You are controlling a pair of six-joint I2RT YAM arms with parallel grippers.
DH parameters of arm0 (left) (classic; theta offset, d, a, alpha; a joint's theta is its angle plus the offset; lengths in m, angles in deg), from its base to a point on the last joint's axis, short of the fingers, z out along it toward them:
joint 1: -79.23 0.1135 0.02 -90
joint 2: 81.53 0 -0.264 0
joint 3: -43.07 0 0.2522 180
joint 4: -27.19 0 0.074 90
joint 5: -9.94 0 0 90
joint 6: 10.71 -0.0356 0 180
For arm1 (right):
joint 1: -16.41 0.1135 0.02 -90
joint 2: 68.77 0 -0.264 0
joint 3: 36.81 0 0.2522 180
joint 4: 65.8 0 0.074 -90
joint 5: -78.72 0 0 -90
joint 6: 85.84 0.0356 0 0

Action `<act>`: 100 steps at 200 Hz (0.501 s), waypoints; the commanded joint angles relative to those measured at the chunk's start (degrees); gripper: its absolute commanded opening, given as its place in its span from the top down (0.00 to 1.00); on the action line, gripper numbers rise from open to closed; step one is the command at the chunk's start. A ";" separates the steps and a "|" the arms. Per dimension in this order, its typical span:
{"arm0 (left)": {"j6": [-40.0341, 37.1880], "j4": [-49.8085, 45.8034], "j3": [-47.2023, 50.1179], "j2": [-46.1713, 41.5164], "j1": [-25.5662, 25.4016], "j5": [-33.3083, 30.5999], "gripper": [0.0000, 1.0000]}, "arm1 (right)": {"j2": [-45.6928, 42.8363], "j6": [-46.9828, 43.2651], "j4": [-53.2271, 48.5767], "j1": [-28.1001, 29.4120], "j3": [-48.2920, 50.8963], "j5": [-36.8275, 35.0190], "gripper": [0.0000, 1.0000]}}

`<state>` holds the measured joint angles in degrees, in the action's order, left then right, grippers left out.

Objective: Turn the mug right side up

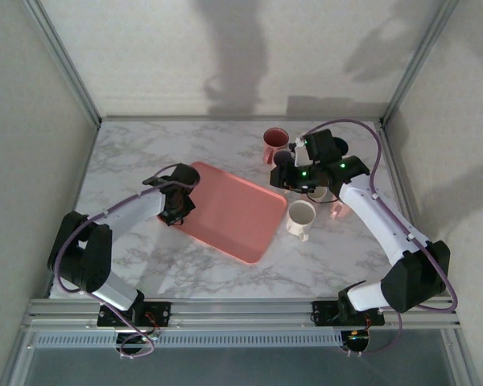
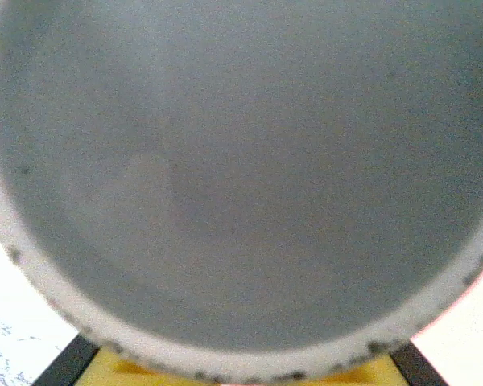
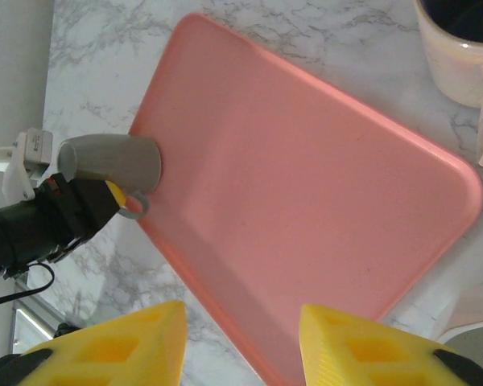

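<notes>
We're looking at the mug (image 3: 113,158), grey, upside down at the tray's (image 3: 306,201) left edge. Its mouth is pointing twd the tray and its base away from it. We can't tell whether it's touching the tray or hanging just above it. The handle (image 3: 133,206) is showing as a small ring on the mug's side, right beside a yellow L finger (image 3: 117,193).

L jaws are closing in narrow on the mug at the handle side and gripping it. The exact contact spot is hidden from us. In the L wrist view the mug's base is facing the lens, w/ the grey underside taking up most of the pic. The speckled pale rim (image 2: 64,314) is curving along the bottom, over the yellow fingers.

R jaws are standing partly open w/ nothing btwn them, and they're hanging over the tray. Both yellow R fingers (image 3: 105,346) are showing at the bottom of the R wrist view.

In the top view we're seeing the pink tray sitting mid-bench (image 1: 145,153) on marble. A red mug (image 1: 275,143) is standing upright beyond the tray's far corner. A white mug (image 1: 300,217) is standing upright just beside the tray's right edge. The R wrist is hovering btwn those two.
</notes>
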<state>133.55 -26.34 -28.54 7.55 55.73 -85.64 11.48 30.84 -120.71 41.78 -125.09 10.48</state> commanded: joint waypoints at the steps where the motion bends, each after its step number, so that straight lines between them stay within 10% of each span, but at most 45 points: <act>1: -0.94 -0.80 -3.42 -2.43 0.72 0.73 1.00 | -1.11 1.35 1.20 -0.28 1.01 1.00 0.58; 100: -2.20 9.66 -8.43 -11.51 0.75 10.92 1.00 | -1.66 4.85 4.72 -0.32 1.09 6.46 0.58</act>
<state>132.26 -22.93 -34.90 0.27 56.10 -77.99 11.48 33.90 -118.33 41.78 -124.96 14.32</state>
